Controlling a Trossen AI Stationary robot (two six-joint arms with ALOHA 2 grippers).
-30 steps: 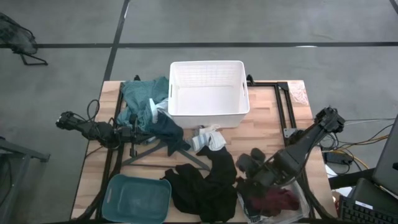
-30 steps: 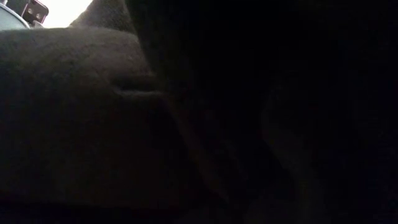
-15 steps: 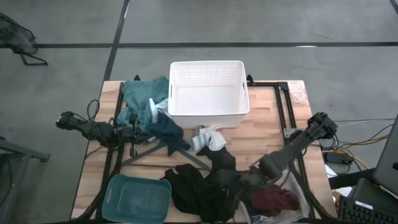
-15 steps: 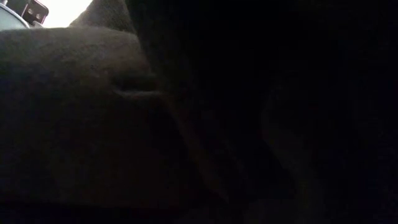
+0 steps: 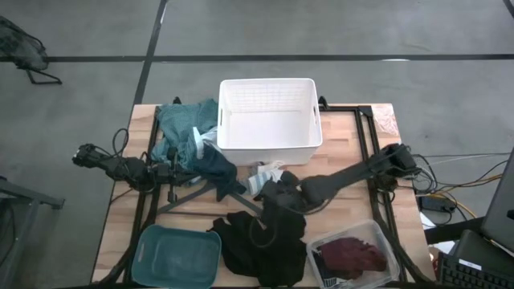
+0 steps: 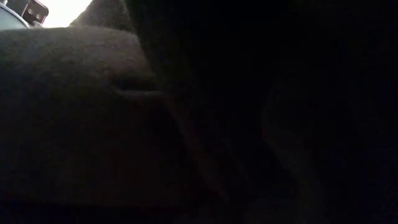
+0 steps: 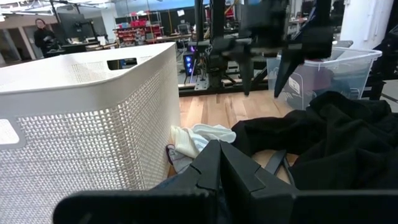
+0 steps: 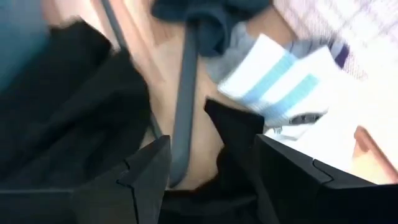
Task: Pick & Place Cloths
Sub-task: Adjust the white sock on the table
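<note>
white basket (image 5: 269, 120), teal bin (image 5: 177, 255), black cloth (image 5: 261, 241), maroon cloth (image 5: 351, 257).

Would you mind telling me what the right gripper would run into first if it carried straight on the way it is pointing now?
Most likely the black cloth lying between the open right gripper's fingers, with the hanger's grey bar right beside it; depth is uncertain.

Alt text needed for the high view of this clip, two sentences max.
Seen from above, the right gripper hovers open over a black cloth near a white basket. The left gripper rests shut beside a teal cloth.
</note>
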